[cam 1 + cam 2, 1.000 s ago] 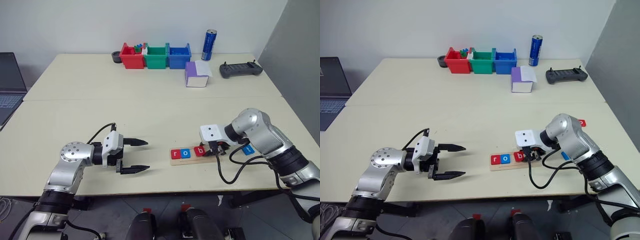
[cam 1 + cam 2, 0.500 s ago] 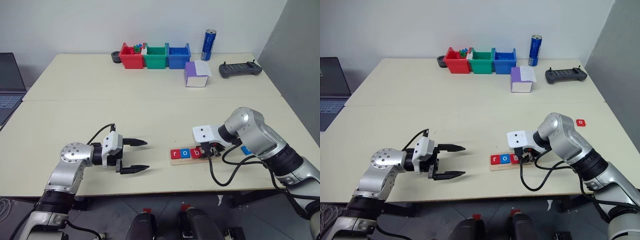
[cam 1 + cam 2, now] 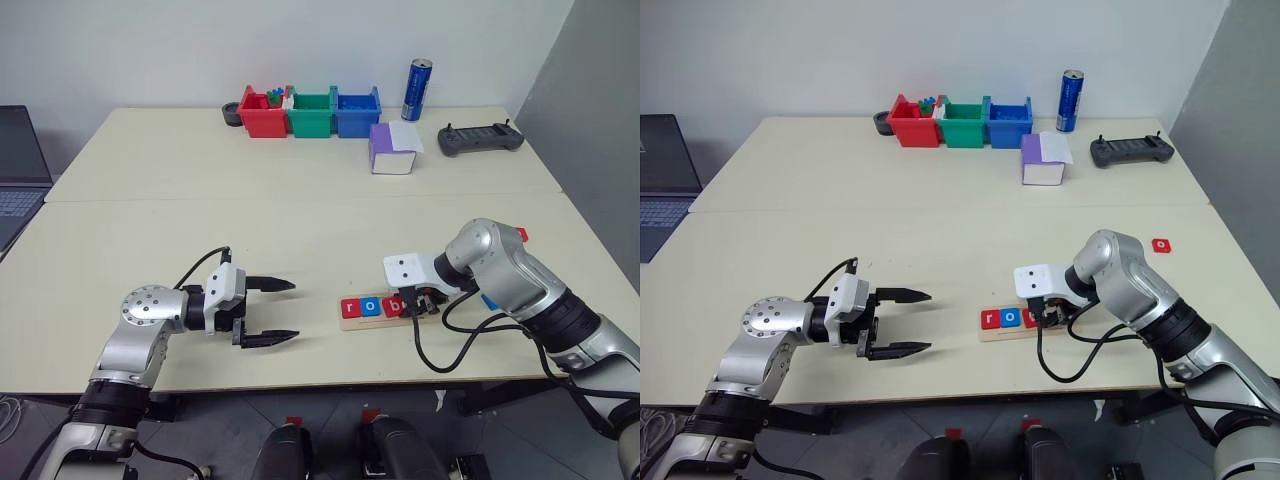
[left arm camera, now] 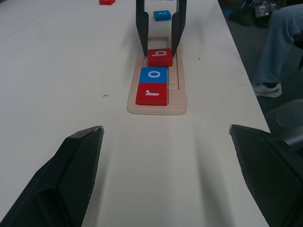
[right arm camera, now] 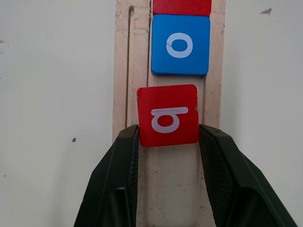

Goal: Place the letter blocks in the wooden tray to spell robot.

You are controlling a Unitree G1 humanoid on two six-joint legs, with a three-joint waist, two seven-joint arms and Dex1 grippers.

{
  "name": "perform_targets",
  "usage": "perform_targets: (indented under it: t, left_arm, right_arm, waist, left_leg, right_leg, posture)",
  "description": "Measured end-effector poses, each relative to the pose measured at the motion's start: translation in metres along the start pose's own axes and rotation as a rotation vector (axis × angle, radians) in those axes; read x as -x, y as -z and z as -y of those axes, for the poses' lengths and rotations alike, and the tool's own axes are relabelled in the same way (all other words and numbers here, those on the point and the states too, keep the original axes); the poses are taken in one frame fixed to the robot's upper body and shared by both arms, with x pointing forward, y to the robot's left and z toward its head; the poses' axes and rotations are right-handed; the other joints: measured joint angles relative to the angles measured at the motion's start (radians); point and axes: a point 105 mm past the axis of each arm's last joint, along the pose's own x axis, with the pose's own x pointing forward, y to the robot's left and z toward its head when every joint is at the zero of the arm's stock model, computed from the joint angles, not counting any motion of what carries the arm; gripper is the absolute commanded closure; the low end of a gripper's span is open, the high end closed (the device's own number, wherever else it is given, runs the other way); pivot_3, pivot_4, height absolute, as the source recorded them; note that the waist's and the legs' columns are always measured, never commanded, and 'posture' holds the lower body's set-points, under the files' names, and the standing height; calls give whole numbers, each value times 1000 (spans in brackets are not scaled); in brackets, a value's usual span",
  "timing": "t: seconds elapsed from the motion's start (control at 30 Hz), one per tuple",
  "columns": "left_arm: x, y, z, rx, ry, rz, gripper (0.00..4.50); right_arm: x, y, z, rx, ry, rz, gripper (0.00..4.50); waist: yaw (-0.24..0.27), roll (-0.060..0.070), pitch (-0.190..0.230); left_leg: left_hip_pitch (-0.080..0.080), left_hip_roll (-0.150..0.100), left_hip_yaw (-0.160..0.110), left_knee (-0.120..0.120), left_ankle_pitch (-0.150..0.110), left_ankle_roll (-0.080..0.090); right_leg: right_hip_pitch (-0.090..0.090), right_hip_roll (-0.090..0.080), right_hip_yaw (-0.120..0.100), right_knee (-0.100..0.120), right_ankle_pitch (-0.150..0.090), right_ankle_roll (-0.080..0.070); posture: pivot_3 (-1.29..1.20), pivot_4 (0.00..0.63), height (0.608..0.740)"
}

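The wooden tray (image 3: 383, 319) lies near the table's front edge, right of centre. A red "r" block (image 3: 349, 308) and a blue "o" block (image 3: 370, 306) sit side by side at its left end. My right gripper (image 5: 169, 132) points steeply down over the tray, shut on the red "b" block (image 5: 168, 116). That block is a small gap from the "o" block (image 5: 180, 45) and slightly off to the groove side. A blue block (image 4: 162, 15) and a red block (image 3: 1161, 244) lie loose on the table beyond the tray. My left gripper (image 3: 272, 311) stands open, left of the tray.
Red (image 3: 262, 116), green (image 3: 312, 113) and blue bins (image 3: 358, 112) line the back edge, with a blue can (image 3: 417, 89), a purple and white box (image 3: 393, 148) and a black controller (image 3: 481, 139). A laptop (image 3: 18, 170) is at the far left. A person's leg (image 4: 284, 42) is beside the table.
My right wrist has tilted and edged slightly left over the tray with the "b" block still held. The left arm has kept still.
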Motion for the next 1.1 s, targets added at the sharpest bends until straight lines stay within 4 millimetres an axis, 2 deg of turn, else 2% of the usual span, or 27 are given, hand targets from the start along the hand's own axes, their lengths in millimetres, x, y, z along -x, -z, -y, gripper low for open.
perform_targets:
  t: [0.4, 1.03, 1.1]
  left_arm:
    - [0, 0, 0, -1, 0, -1, 0]
    - [-1, 1, 0, 1, -1, -1, 0]
    - [-1, 1, 0, 1, -1, -3, 0]
  right_arm:
    - [-2, -4, 7, 0, 19, 7, 3030]
    - [-4, -6, 7, 8, 19, 11, 3030]
    - [-4, -7, 7, 17, 20, 8, 2272]
  waist:
    - [-2, 0, 0]
    - [-2, 0, 0]
    - [-2, 0, 0]
  left_leg:
    - [0, 0, 0, 0, 0, 0]
    - [0, 0, 0, 0, 0, 0]
    - [0, 0, 0, 0, 0, 0]
  right_leg:
    - [0, 0, 0, 0, 0, 0]
    - [0, 0, 0, 0, 0, 0]
    - [0, 0, 0, 0, 0, 0]
  posture:
    - [0, 150, 740]
    - [0, 150, 740]
    - [0, 150, 740]
